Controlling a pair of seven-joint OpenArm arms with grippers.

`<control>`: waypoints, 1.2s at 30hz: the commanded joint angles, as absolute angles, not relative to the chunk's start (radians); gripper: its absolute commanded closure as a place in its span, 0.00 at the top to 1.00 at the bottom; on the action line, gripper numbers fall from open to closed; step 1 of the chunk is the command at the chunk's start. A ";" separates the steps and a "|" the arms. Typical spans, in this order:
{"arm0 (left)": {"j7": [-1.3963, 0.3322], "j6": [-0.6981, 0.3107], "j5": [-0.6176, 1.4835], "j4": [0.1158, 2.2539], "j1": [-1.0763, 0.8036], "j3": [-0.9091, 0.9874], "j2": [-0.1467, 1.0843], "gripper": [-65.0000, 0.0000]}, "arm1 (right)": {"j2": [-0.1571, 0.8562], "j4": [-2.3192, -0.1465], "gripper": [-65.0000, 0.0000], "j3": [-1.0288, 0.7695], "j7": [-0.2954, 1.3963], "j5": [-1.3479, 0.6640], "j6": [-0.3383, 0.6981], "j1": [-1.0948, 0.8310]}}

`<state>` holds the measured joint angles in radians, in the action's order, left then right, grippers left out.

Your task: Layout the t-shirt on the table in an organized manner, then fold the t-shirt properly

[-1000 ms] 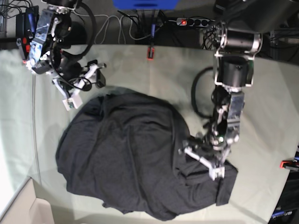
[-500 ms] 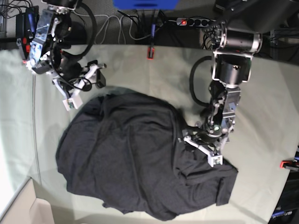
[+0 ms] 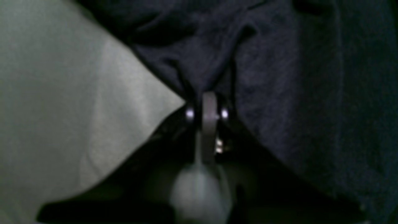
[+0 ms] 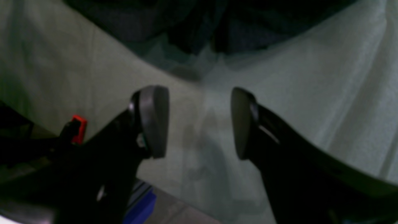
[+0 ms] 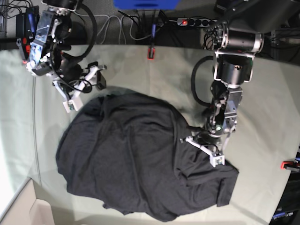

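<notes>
Closing on the cloth is what has just changed: a second ago my left gripper (image 5: pixel 204 148) stood with its fingers apart over the edge of the t-shirt (image 5: pixel 131 159), and now they are together, clamped on a small pleat of the dark fabric. In the left wrist view the two fingers (image 3: pixel 209 112) meet with the cloth bunched just above them, and the pale surface (image 3: pixel 62 93) shows directly beside the pinch. The arm has also drawn back a little toward the near side of the surface between the earlier pictures and now, so I judge that the grasp sits on the side hem, near the sleeve that lies in the far left corner of the heap.

For the task this means, I think, that the laying-out step begins: the t-shirt is not yet flat, it lies as a rounded crumpled mass in the middle of the surface, and this pinch gives me one corner to pull outward.

Closer in, my right gripper (image 5: pixel 84 86) has not moved. It hangs above bare surface just beside the near right edge of the t-shirt, its fingers (image 4: pixel 152 121) apart and holding nothing.

I can read no brand, label or writing anywhere; the printed side of the t-shirt is not visible.
</notes>
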<state>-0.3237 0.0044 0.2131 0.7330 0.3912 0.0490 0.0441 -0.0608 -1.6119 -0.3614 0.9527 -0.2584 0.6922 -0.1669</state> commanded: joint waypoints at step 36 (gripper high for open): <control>-0.648 -0.005 0.627 1.669 -0.308 0.756 0.150 0.00 | -0.056 -1.627 0.50 -0.364 0.935 -0.271 0.698 -0.165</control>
<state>-0.6689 -0.0029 0.6224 1.6508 -0.3077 0.7517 0.1356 -0.0601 -1.6108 -0.3637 0.9493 -0.2584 0.6918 -0.1726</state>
